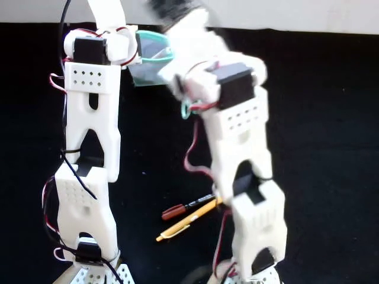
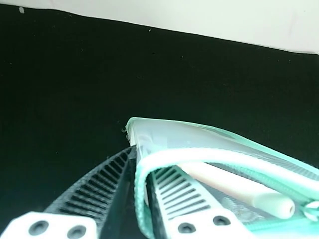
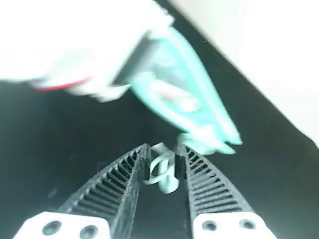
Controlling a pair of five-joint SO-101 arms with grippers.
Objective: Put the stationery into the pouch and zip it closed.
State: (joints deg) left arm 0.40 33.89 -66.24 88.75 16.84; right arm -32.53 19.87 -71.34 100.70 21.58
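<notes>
pouch (image 2: 199, 137): translucent film with mint-green trim, held up off the surface (image 1: 320, 118) at its far side, near the pale back edge. judged light, soft and floppy. the thin wall should sag wherever it is unsupported, and it looks slick. the stiffest line is the zip tape along the mouth, so that is where to hold it.

contents: one white pen (image 2: 234, 184) lies lengthwise inside, seen through the wall. how far the zip has been run, cannot tell.

zip pull (image 3: 162, 172): small pale-green loop at the zip line. smooth and tiny, so it could slip from a loose pinch. judged best drawn along the zip, not across it, or the film will bunch.

left gripper (image 2: 141, 162): fingers pressed together on an end corner of the pouch, with the trim caught between the ribbed pads. it serves as the anchor.

right gripper (image 3: 162, 152): fingers nearly together, pinching the zip pull between them.

further out: a marker (image 1: 186, 207) with a red cap and a yellow pen (image 1: 186, 223) lie side by side on the surface between the two arm bases, not yet in the pouch. both judged light, rigid, round and prone to rolling. grip mid-barrel, across the axis. the mouth needs to be open for them first.
</notes>
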